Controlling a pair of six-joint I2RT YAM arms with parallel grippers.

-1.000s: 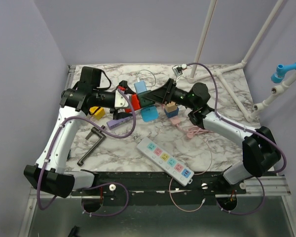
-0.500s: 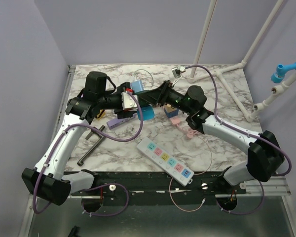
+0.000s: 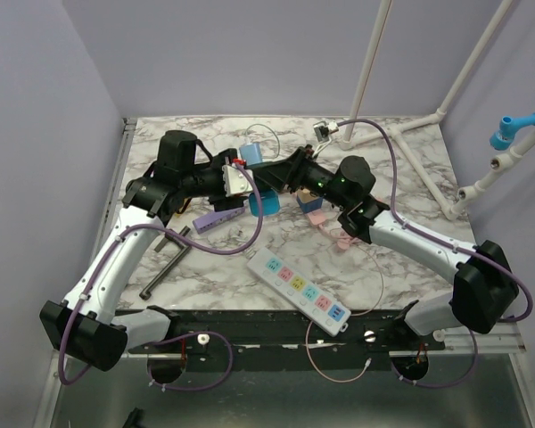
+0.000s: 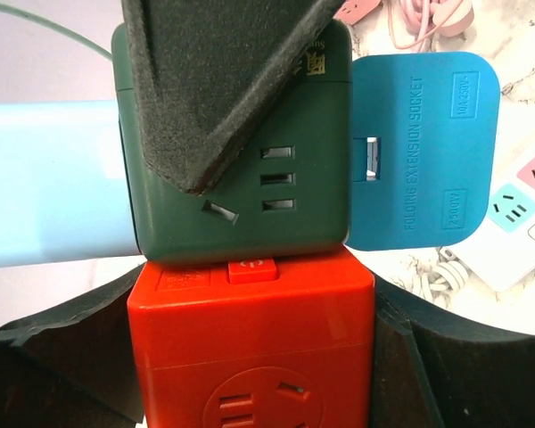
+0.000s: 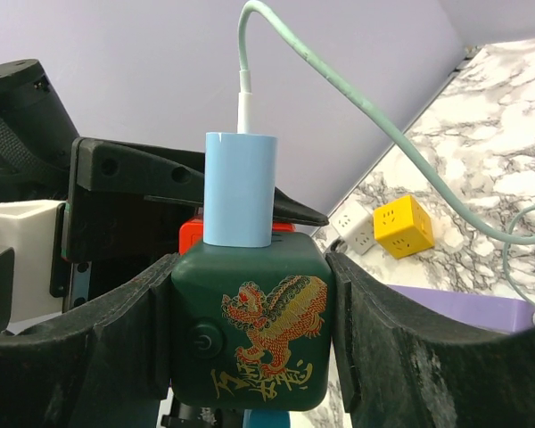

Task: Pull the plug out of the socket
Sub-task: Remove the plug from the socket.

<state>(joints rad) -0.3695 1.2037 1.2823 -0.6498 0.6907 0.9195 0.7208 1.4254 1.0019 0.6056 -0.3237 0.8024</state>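
A dark green cube socket (image 5: 250, 330) with a dragon print hangs above the table, and my right gripper (image 5: 250, 334) is shut on its two sides. A red cube plug (image 4: 250, 348) is seated in one face of it. My left gripper (image 4: 254, 357) is shut on that red cube, pads against both flanks. A pale blue charger (image 5: 241, 192) with a thin green cable (image 5: 339, 80) stands in the green cube's top face. A blue folding extension socket (image 4: 419, 152) sticks out of another face. From above, both grippers meet at the cluster (image 3: 252, 159) over the table's back middle.
A white power strip (image 3: 299, 290) lies near the front edge. A purple strip (image 3: 216, 218), a black metal clamp (image 3: 165, 261) and a yellow cube (image 5: 403, 223) lie to the left. Pink cable and socket (image 3: 325, 223) lie under the right arm. White pipes (image 3: 366, 71) rise behind.
My left gripper has come in around the red cube and narrowed its jaws onto it. The right arm held the cluster nearly in place.
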